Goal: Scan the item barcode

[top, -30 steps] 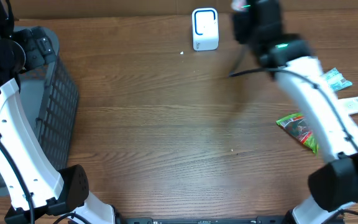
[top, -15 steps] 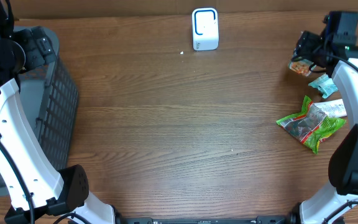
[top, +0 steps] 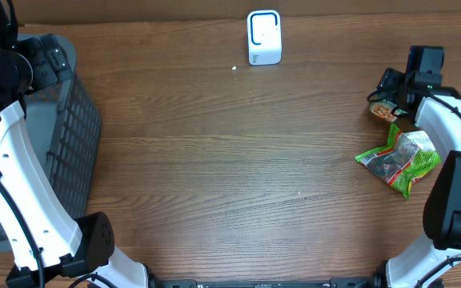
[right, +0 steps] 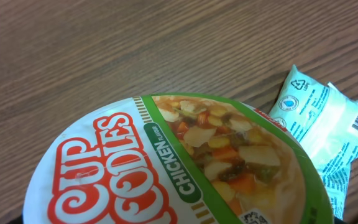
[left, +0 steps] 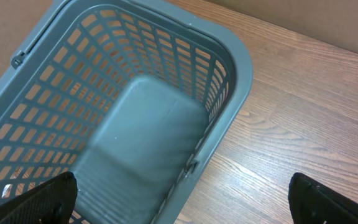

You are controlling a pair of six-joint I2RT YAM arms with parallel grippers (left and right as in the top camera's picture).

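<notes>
Right end effector (top: 397,86) sits at the far right of the counter (top: 214,176), directly over the cup (top: 384,110), which is the item for scanning. The wrist camera is filled by the cup's lid; the cup was carried here in the gripper and is being set down. The jaws are hidden in both views, but they are just starting to open around the cup. No barcode is visible on the lid, only a small square code at its lower edge. My guess is that the barcode is on the side wall and had to be turned toward the scanner (top: 264,36), which stands upright at the far middle, well apart from the cup. A blue packet (right: 319,118) lies just beside the cup and a green packet (top: 398,162) nearer, likely queued stock. Left end effector (left: 188,202) hangs spread wide and empty over the basket (left: 241,68) at the left, probably parked there to receive scanned goods. The basket shows nothing inside. The surface is dark wood-grain laminate, smooth, bare across the middle. Of the room only a plain tan strip shows beyond the far edge.
</notes>
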